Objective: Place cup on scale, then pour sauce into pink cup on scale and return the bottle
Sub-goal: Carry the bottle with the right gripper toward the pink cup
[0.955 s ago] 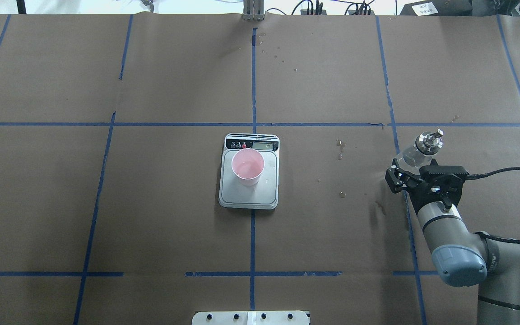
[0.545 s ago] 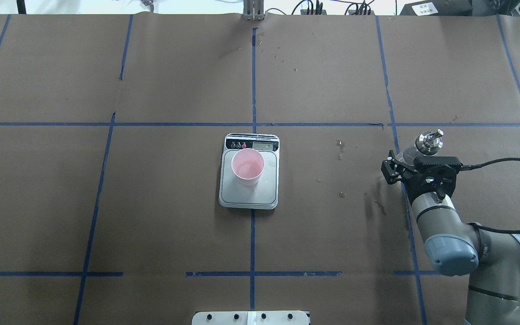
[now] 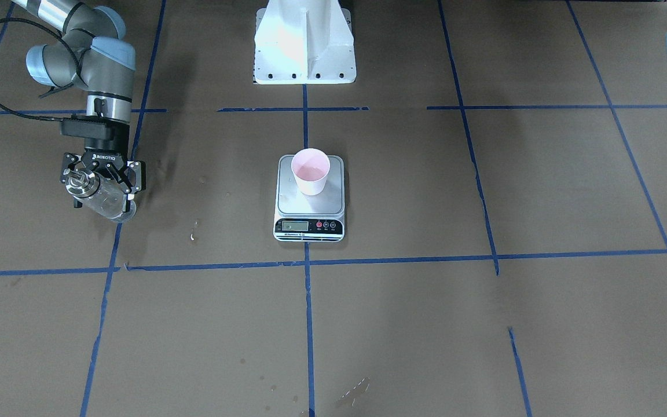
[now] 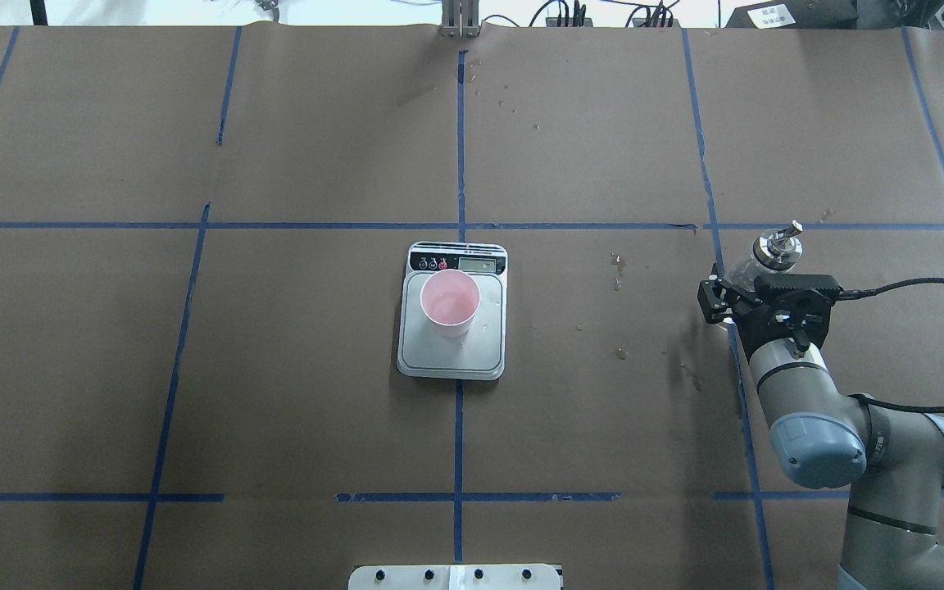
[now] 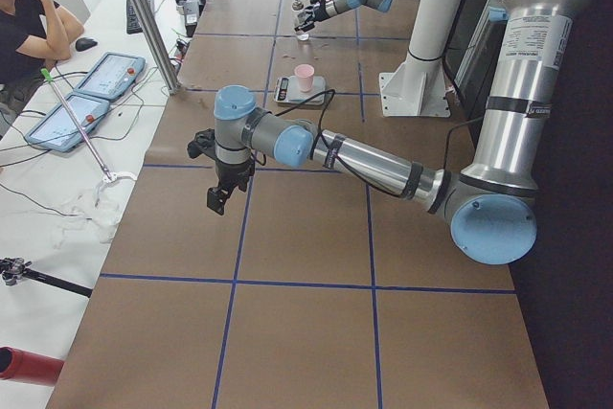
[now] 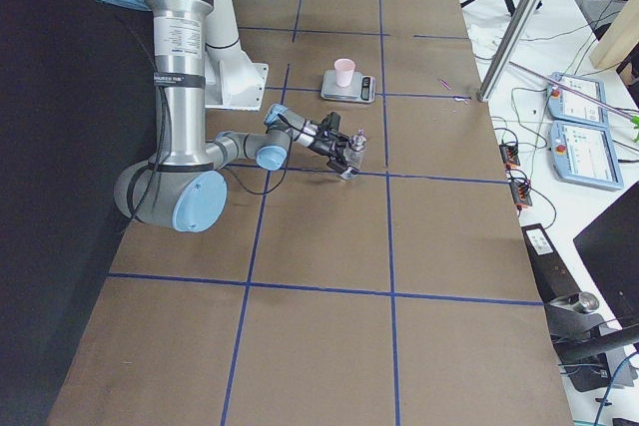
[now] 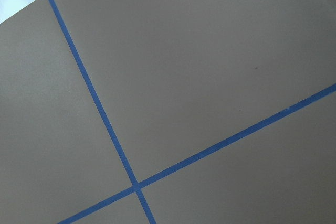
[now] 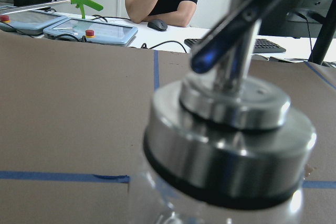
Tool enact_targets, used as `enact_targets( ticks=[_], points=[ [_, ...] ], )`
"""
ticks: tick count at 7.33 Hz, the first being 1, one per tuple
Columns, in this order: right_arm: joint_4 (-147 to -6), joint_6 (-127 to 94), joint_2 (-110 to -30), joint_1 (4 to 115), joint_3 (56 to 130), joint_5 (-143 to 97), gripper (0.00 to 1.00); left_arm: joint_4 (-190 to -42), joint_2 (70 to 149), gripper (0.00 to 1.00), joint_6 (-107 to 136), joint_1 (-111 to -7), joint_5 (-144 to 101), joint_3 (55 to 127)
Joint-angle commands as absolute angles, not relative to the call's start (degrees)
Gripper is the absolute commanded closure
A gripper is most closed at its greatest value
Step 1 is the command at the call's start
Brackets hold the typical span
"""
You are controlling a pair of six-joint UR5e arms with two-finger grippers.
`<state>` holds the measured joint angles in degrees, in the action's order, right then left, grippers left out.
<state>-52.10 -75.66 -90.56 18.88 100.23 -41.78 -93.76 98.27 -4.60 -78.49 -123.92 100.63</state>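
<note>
Bottle (image 4: 777,251), tilted, was clamped between my right fingers (image 3: 136,175), well apart from the scale (image 4: 490,354), whose platform bore the pale pink cup (image 4: 449,301); my left fingers (image 5: 218,196) were open.

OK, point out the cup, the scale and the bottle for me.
cup (image 4: 450,300): overhead view, on its pink inside.
scale (image 4: 451,357): overhead view, on the bare steel platform in front of the cup.
bottle (image 4: 776,251): overhead view, on its metal collar.
</note>
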Motion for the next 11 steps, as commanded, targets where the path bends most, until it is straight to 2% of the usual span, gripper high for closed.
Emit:
enact_targets(
  ticks=[1, 5, 6, 8, 11],
  points=[
    [-51.9, -72.6, -90.1, 19.3, 100.5, -42.3, 1.0, -93.8, 98.4, 0.0, -4.4, -78.5, -123.9, 100.6],
    [-50.0, -60.6, -89.3, 25.9, 108.4, -51.9, 1.0, -93.7, 98.4, 0.0, -4.5, -78.6, -124.0, 100.8],
    [-50.8, -60.0, -84.3, 26.3, 109.2, -51.6, 1.0, -93.8, 98.3, 0.0, -4.7, -78.6, -124.0, 100.7],
    [-49.9, -59.8, -82.7, 26.6, 109.4, -51.8, 1.0, -93.9, 98.2, 0.0, -5.4, -79.5, -124.1, 99.9],
    [-50.5, -39.5, -79.1, 26.7, 110.1, -46.9, 1.0, -93.9, 97.4, 0.0, -20.9, -86.7, -126.7, 91.1]
  ],
)
